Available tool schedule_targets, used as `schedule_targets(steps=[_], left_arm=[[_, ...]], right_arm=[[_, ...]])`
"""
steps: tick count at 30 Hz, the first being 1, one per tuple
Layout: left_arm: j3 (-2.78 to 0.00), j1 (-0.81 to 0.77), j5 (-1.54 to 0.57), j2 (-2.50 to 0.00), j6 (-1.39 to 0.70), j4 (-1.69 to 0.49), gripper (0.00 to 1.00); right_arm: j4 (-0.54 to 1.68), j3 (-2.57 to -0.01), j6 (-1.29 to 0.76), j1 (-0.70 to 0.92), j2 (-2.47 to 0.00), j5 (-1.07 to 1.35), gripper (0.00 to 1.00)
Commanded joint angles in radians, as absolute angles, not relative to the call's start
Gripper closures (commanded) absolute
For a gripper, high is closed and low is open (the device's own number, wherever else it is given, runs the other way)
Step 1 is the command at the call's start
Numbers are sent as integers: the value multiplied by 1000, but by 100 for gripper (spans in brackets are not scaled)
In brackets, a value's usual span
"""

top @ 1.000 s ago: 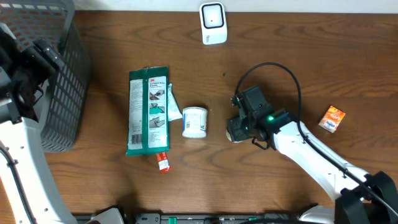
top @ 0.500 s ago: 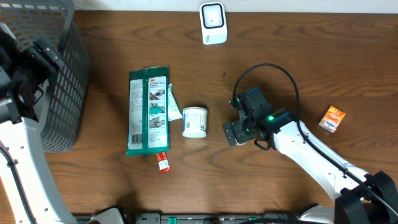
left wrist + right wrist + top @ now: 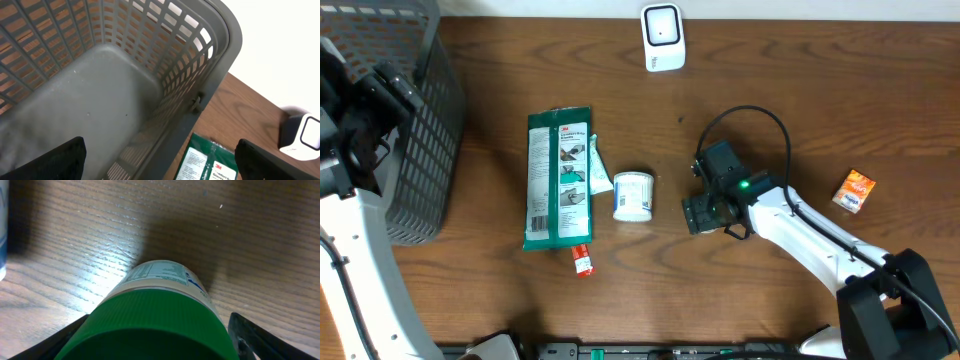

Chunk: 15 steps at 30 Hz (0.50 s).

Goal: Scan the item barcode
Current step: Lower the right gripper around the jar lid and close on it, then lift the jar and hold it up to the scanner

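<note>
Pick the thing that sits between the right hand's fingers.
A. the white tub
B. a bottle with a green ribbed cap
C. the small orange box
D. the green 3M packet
B: in the right wrist view the bottle with a green ribbed cap fills the space between the fingers of the right hand, while the white tub stands apart from it on the table.

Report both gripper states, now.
Left gripper: open, empty, above the basket.
Right gripper: open, jaws either side of the bottle, a gap showing on one side.
</note>
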<state>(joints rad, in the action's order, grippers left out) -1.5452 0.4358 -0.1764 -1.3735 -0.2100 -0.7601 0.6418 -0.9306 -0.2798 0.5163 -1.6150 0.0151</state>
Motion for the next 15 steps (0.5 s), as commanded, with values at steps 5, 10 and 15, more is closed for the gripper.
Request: schedule_targets(steps=[5, 10, 15], left_arm=[[-1554, 438, -171, -1372, -216, -762, 7], [-1554, 438, -171, -1372, -216, -762, 7], [-1554, 438, -171, -1372, -216, -762, 7]], right_arm=[[658, -948, -296, 505, -1614, 28, 30], [683, -966, -320, 505, -1614, 27, 37], [820, -1088, -325, 505, -1614, 27, 41]])
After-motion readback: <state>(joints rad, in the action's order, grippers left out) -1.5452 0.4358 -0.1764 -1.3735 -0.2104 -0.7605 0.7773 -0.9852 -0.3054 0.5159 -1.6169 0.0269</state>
